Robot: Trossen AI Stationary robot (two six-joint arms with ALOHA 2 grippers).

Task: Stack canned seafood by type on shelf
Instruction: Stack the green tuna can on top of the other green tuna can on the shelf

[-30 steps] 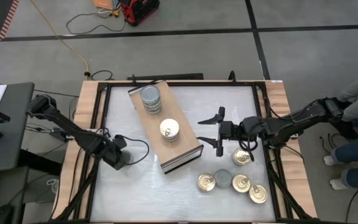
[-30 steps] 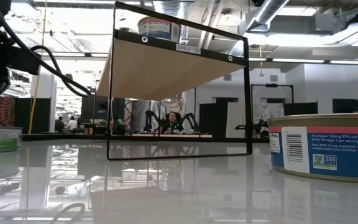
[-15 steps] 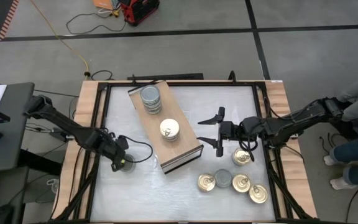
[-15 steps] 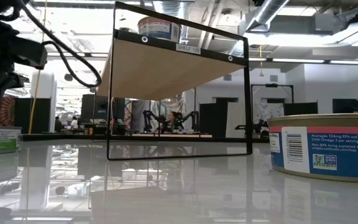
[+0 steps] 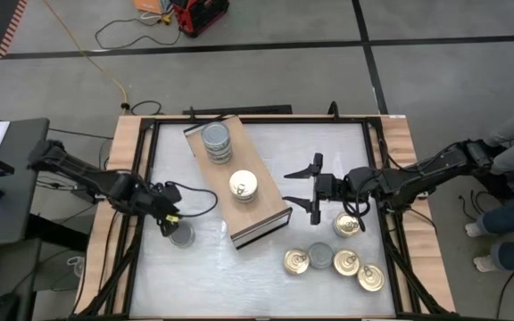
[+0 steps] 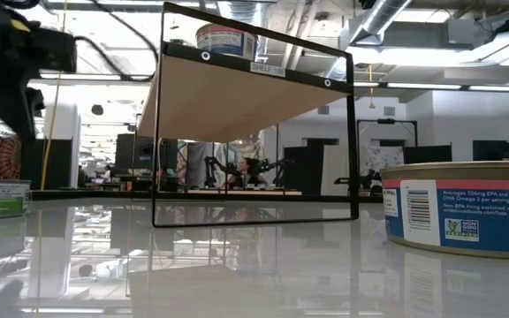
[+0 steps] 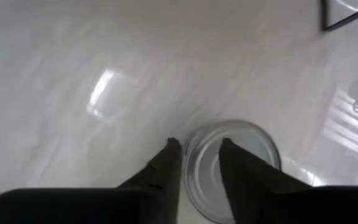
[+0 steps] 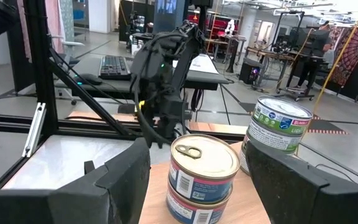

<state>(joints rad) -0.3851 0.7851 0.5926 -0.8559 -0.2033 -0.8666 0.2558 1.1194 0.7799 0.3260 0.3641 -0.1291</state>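
Observation:
The shelf point(image 5: 239, 183) is a light-wood board lying slantwise on the white table. On it stand a stack of silver-topped tins point(image 5: 217, 141) and a stack of gold-topped tins point(image 5: 244, 185). A single silver-topped tin point(image 5: 182, 234) rests flat on the table left of the shelf. My left gripper point(image 5: 171, 221) hangs just above it and a little to the tin's far left. In the left wrist view its fingers point(image 7: 199, 149) stand slightly open over the tin's rim point(image 7: 241, 134). My right gripper point(image 5: 309, 188) waits open and level, right of the shelf.
Several loose tins lie at the near right: one point(image 5: 346, 223) close to my right gripper, others in a row point(image 5: 333, 263) near the front edge. One of them point(image 6: 467, 208) fills the low view's right side. The table has a raised black metal frame point(image 5: 125, 178).
My left gripper has risen from the single tin and drawn back toward the table's left edge, tipping less steeply downward. The tin, covered by the gripper before, now shows bare and has stayed flat on the table where it was.

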